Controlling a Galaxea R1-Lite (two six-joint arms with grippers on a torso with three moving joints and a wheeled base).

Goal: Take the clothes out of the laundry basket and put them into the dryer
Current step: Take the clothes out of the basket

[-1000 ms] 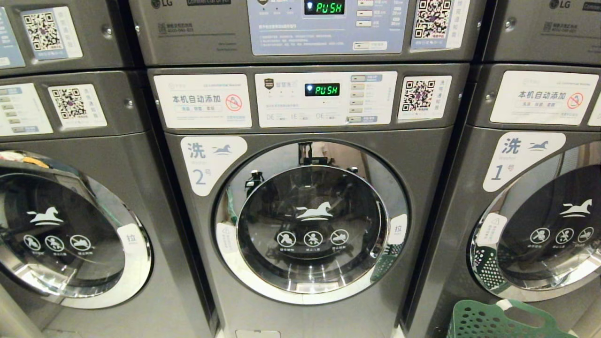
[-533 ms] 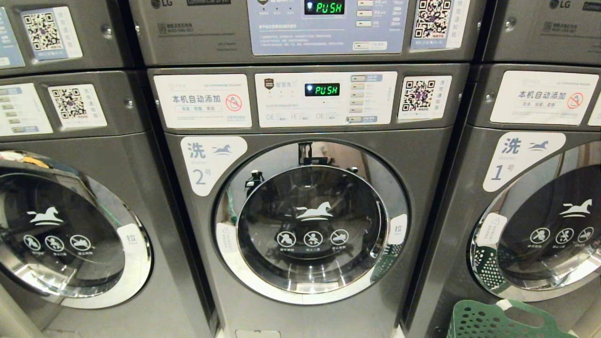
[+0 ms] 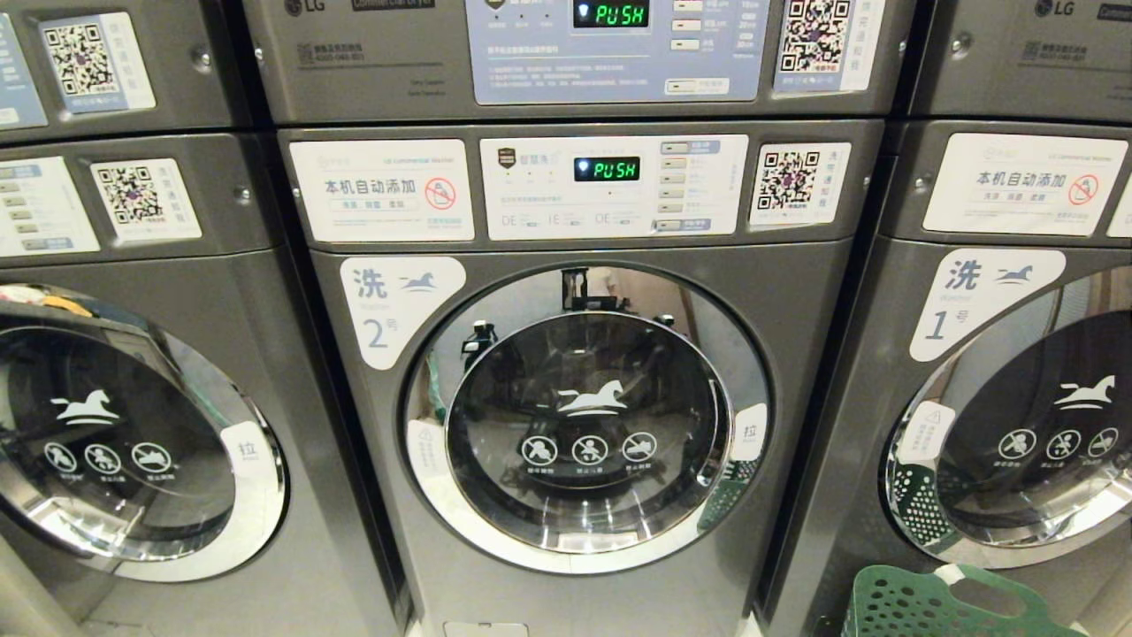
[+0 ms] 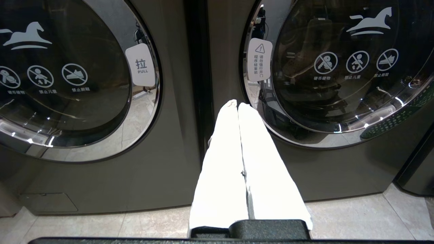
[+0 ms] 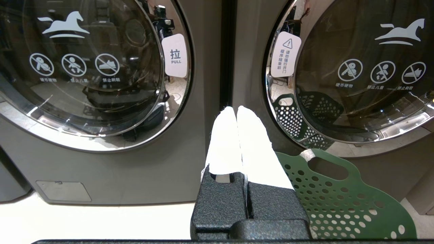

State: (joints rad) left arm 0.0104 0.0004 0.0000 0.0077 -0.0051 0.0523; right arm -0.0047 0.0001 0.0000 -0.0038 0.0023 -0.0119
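Observation:
The dryer (image 3: 588,416) is the grey front-loader marked 2 straight ahead, and its round glass door is shut. The green perforated laundry basket (image 3: 955,606) stands on the floor low on the right, in front of the neighbouring machine. Its rim, handle and side show, and no clothes are in view. Neither arm appears in the head view. My left gripper (image 4: 237,105) hangs low before the gap left of the dryer door (image 4: 339,67), white fingers pressed together, holding nothing. My right gripper (image 5: 236,109) is shut and empty too, beside the basket (image 5: 339,200).
Matching machines stand close on the left (image 3: 133,425) and right (image 3: 1017,425), doors shut. A stacked unit's control panel (image 3: 610,53) runs above. A white pull tab (image 3: 749,432) sits on the door's right edge. Pale tile floor (image 4: 356,217) lies below.

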